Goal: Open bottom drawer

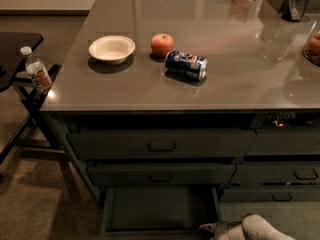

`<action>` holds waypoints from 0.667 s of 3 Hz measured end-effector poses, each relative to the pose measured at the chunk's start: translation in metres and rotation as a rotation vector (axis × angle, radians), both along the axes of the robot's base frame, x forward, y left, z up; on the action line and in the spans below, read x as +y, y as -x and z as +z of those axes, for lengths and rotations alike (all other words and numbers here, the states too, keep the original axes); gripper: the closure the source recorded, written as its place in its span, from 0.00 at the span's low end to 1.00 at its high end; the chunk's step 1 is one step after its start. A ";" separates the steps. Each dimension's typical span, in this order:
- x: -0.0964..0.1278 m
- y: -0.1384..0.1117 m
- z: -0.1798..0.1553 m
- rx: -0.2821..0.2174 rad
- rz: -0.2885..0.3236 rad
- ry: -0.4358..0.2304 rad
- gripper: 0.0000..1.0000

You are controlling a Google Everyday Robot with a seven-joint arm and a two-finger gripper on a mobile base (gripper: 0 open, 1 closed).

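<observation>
Camera view: gripper (210, 228) points left, low, beside the open bottom drawer (160, 207).

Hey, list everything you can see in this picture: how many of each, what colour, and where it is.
counter: one, grey, across the middle
bowl: one, white, counter's left part
apple: one, red, right of the bowl
soda can: one, blue, on its side beside the apple
dark container: one, counter's far right corner
water bottle: one, clear, white cap, by the black stand on the left
taller drawer fronts: two, dark grey, above the bottom drawer
bottom drawer: one, dark grey, pulled open
neighbouring drawers: three, dark grey, right stack
gripper: one, pale grey, at the open drawer's front right corner
</observation>
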State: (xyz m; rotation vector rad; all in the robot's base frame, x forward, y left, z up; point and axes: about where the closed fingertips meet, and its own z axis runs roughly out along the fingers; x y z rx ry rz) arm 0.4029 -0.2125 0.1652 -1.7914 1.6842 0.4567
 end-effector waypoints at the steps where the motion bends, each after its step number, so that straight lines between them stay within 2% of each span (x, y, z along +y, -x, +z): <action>1: 0.002 0.030 -0.005 0.006 0.034 -0.009 1.00; 2: 0.002 0.030 -0.005 0.006 0.034 -0.009 0.81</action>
